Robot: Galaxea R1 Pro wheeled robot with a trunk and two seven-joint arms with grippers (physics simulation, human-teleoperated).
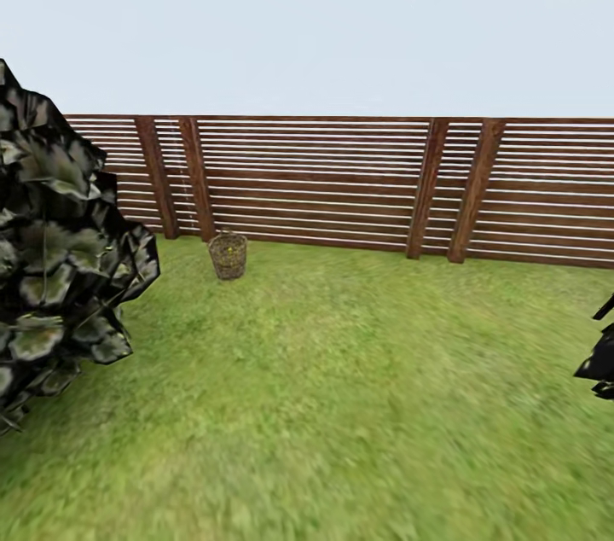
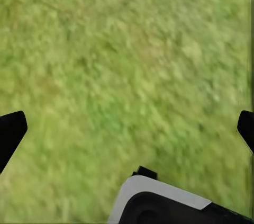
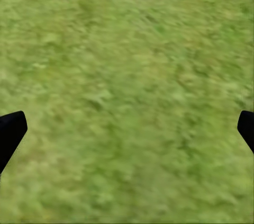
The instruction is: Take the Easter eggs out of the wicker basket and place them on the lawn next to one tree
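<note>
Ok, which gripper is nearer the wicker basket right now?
Left, probably, and barely: the wicker basket stands far ahead by the fence, left of centre in the head view. Left gripper and right gripper both hang over lawn, jaws open.
</note>
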